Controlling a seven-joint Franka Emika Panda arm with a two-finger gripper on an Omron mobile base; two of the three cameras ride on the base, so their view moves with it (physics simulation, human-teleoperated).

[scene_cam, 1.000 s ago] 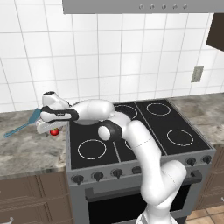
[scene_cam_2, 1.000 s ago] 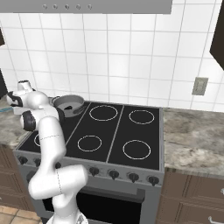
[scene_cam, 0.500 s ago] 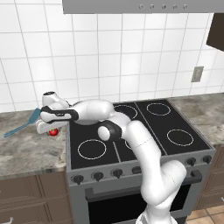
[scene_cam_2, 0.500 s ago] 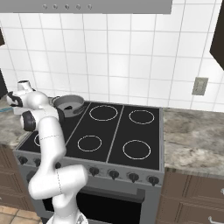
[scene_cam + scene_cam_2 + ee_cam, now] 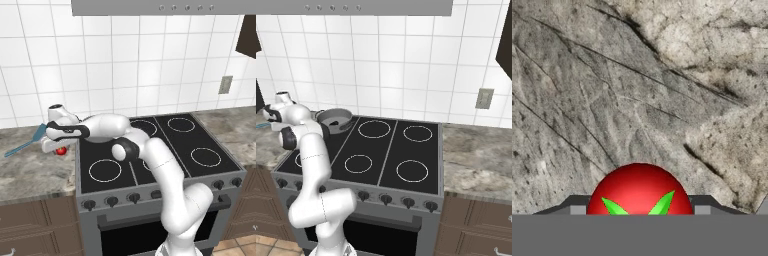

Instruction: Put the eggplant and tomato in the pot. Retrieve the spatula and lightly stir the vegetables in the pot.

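Red tomato [image 5: 639, 192] — green stem; blue spatula [image 5: 26, 141].

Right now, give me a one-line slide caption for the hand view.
Tomato sits between the gripper's fingertips, low over the marbled stone counter.

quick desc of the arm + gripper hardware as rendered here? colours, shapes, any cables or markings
Glossy white arm of rounded tubular links, with dark grey-black bands at the joints, one at the elbow and one near the wrist. The gripper has a white body; its two small finger tips are dark grey and blocky. No cables, logos or markings are visible.
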